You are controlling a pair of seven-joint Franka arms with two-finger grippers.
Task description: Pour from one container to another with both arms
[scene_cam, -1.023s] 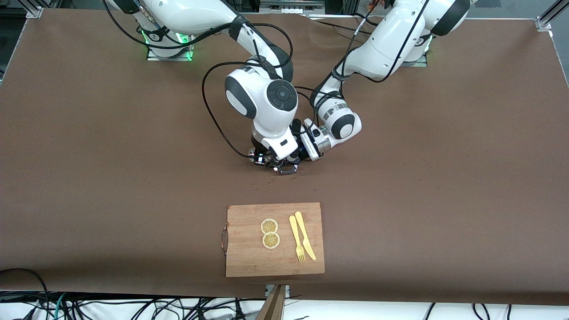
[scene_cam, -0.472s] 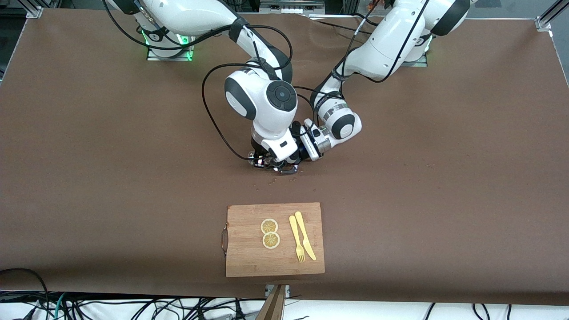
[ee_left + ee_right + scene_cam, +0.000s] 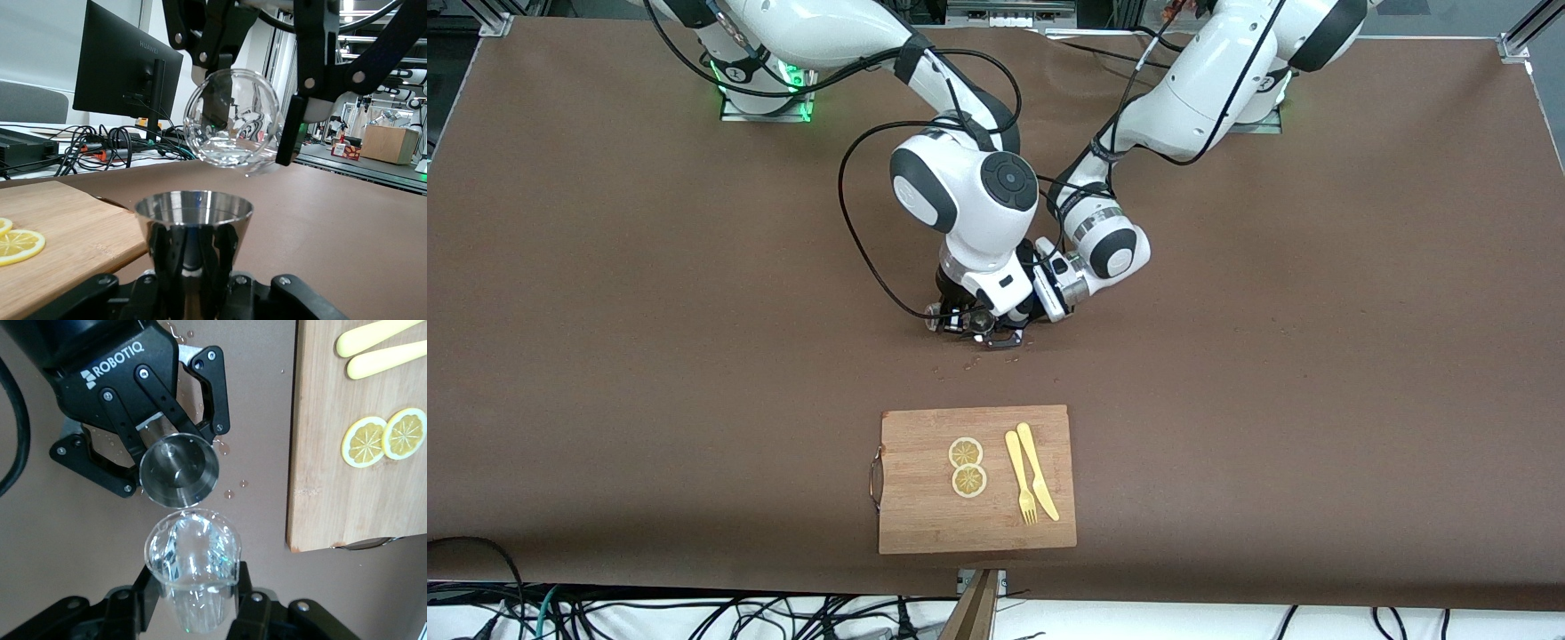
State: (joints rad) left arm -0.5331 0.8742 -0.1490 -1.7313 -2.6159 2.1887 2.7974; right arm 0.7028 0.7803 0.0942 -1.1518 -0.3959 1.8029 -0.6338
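My left gripper (image 3: 193, 270) is shut on a steel cup (image 3: 193, 217), which it holds upright just above the brown table. My right gripper (image 3: 195, 600) is shut on a clear glass (image 3: 192, 550). The glass is tipped over on its side, its lip over the rim of the steel cup (image 3: 179, 479). Seen from the left wrist, the glass (image 3: 230, 120) hangs over the cup between the right gripper's black fingers (image 3: 291, 133). In the front view both hands meet at mid-table, the right gripper (image 3: 967, 318) beside the left gripper (image 3: 1009, 332). I cannot tell if liquid is flowing.
Small drops (image 3: 230, 495) lie on the table cloth around the cup. A wooden cutting board (image 3: 925, 520) lies nearer to the front camera, with two lemon slices (image 3: 967, 467), a yellow fork (image 3: 1020, 480) and a yellow knife (image 3: 1039, 471) on it.
The right arm's wrist has swung a little toward the left arm's end of the table, turning the glass. The left arm and the steel cup have stayed in place.
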